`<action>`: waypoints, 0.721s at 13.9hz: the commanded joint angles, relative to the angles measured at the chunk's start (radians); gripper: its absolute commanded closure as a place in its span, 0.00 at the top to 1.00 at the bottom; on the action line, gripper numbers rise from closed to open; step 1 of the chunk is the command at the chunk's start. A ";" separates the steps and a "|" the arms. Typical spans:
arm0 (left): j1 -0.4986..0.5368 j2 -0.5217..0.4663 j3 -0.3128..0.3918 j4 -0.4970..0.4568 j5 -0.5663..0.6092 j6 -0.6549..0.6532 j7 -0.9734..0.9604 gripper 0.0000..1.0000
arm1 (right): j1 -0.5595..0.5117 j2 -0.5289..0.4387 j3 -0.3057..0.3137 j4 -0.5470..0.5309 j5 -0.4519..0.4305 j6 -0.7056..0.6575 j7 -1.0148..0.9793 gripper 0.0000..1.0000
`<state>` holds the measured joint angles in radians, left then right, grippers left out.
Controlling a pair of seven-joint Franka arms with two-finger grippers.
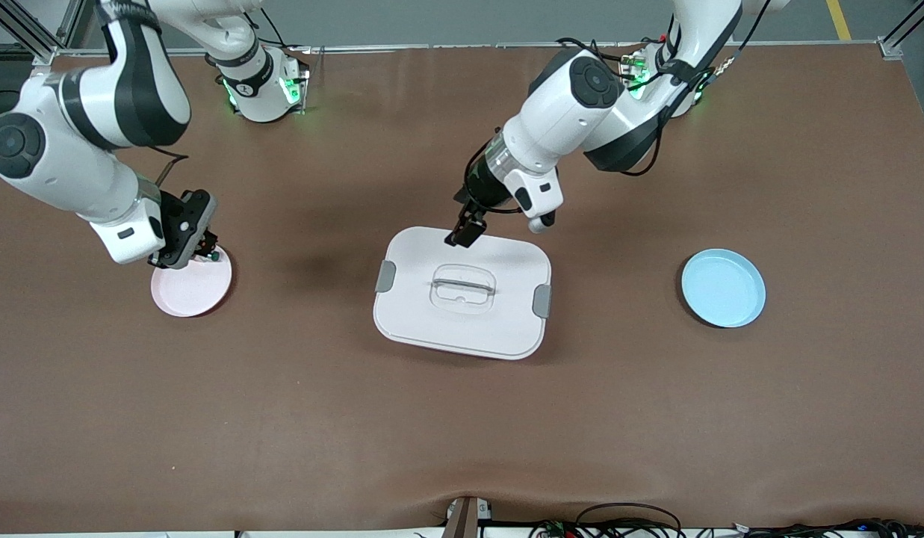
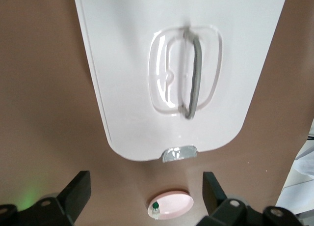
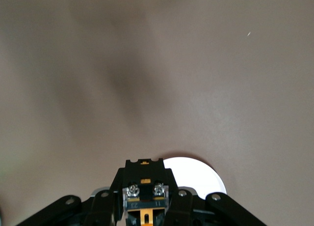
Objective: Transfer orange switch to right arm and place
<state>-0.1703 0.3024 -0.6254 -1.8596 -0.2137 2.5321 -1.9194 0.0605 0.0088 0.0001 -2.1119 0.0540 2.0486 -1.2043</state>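
Over the pink plate (image 1: pixel 191 288): my right gripper (image 1: pixel 196 250) clamped on the orange switch (image 3: pixel 143 194).
Left gripper (image 1: pixel 465 230): fingers apart, empty, over the white lid (image 1: pixel 462 329).
Progress: handover done; placing remains.

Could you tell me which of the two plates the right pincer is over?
The pink plate, toward the right arm's end; the right pincer hangs over it, unlike the blue plate.

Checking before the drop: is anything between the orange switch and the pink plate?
Nothing visible. The right gripper, shut on the orange switch, hangs over the pink plate's rim; a green-capped part sits on the plate.
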 commanded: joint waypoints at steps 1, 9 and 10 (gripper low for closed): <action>0.063 -0.090 -0.007 -0.081 0.010 0.007 0.065 1.00 | -0.050 -0.036 0.014 -0.095 -0.020 0.074 -0.081 0.00; 0.166 -0.201 -0.007 -0.196 0.008 -0.015 0.353 1.00 | -0.106 -0.013 0.014 -0.260 -0.229 0.381 -0.086 0.00; 0.181 -0.213 -0.007 -0.210 0.008 -0.030 0.422 1.00 | -0.113 -0.007 0.014 -0.272 -0.244 0.404 -0.086 0.00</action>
<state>-0.0218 0.1502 -0.6256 -2.0179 -0.2137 2.5266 -1.5886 -0.0227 0.0089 0.0001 -2.3534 -0.1487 2.4107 -1.2753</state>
